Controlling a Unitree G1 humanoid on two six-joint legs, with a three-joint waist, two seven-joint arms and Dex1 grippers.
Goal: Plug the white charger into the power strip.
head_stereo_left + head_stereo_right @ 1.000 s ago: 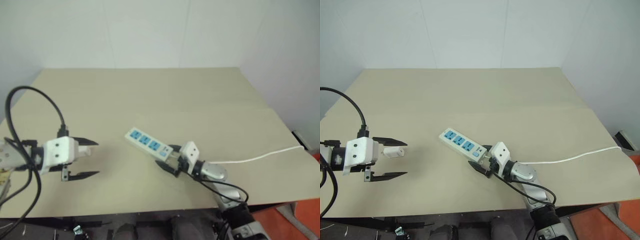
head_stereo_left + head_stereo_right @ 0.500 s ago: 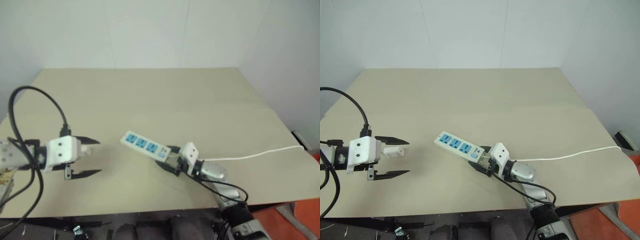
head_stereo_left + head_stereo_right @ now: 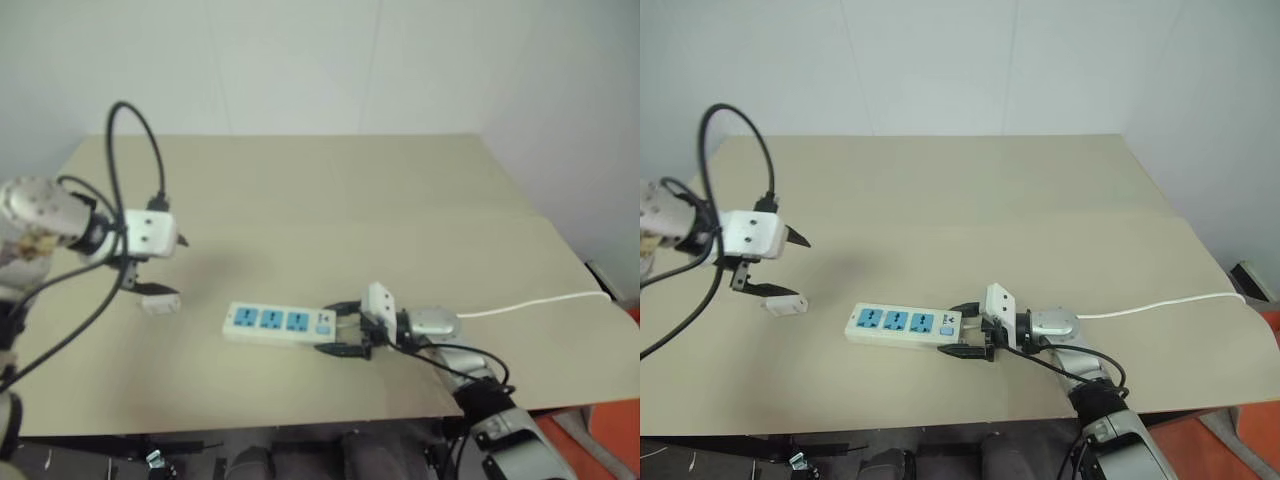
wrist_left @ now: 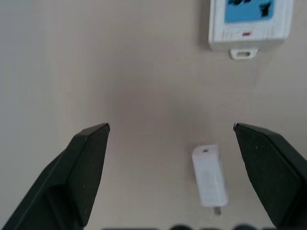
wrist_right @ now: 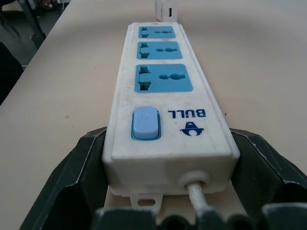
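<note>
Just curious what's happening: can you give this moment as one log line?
left gripper: open above small white plastic charger | right gripper: holds long white power strip | unplugged

Power strip (image 4: 251,25): far end only in the left wrist view, remainder cut by the frame edge. White charger (image 5: 167,9): top cropped in the right wrist view; prongs too small to count. Cord (image 3: 1160,304): runs off the table's right edge, end hidden.

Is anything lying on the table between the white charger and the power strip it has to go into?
Nothing visible. The white charger lies alone on the table, with bare tabletop between it and the near end of the power strip. The open left gripper hangs above the charger.
</note>
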